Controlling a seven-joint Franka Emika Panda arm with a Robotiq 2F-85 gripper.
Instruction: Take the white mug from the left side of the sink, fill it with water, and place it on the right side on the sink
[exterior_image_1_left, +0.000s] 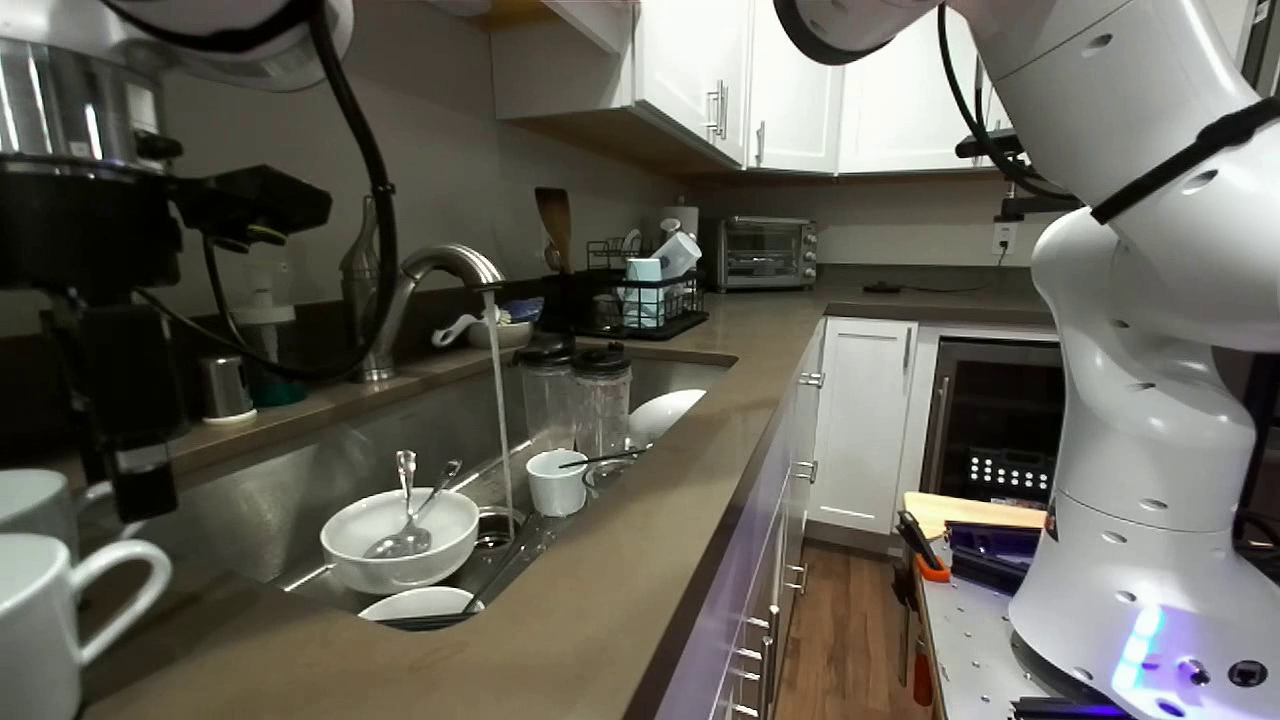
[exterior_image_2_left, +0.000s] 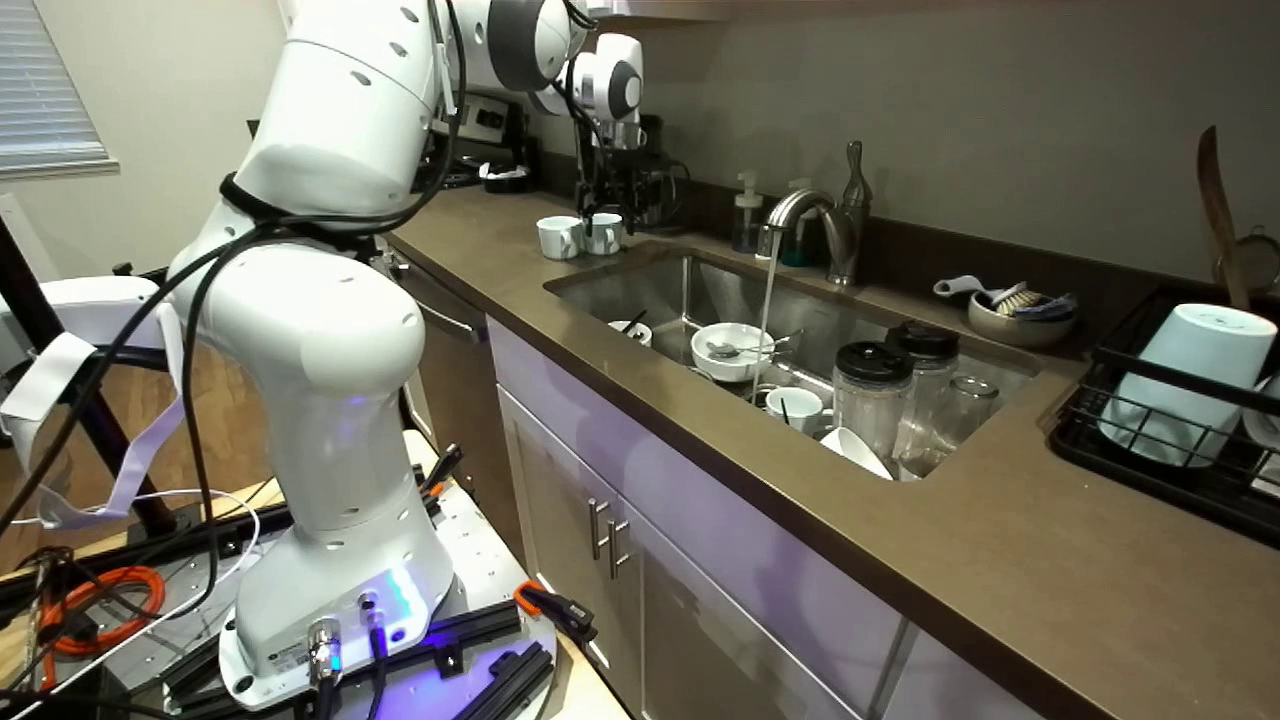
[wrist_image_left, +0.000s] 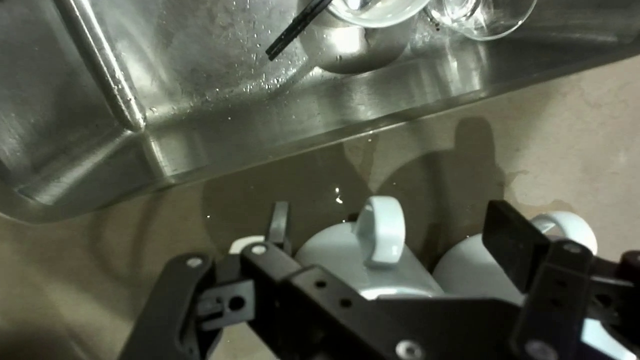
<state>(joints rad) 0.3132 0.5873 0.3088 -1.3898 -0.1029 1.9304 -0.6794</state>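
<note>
In an exterior view, I have my gripper (exterior_image_2_left: 610, 220) at the white mug (exterior_image_2_left: 601, 244) on the counter (exterior_image_2_left: 500, 250) just beside the sink (exterior_image_2_left: 720, 285), next to a matching mug (exterior_image_2_left: 557, 238). In an exterior view, water (exterior_image_1_left: 499, 400) runs from the faucet (exterior_image_1_left: 455, 262). In the wrist view, my jaws stand wide apart, the white mug showing between them.

In an exterior view: low, close by the white mugs (exterior_image_1_left: 38, 640), facing along the sink (exterior_image_1_left: 280, 490) | in an exterior view: raised, near the dish rack (exterior_image_2_left: 1150, 492), angled down over the sink toward the mugs | wrist view: close, steeply down on mugs and sink edge | both exterior views share sink, mugs, robot base (exterior_image_2_left: 330, 600)
</note>
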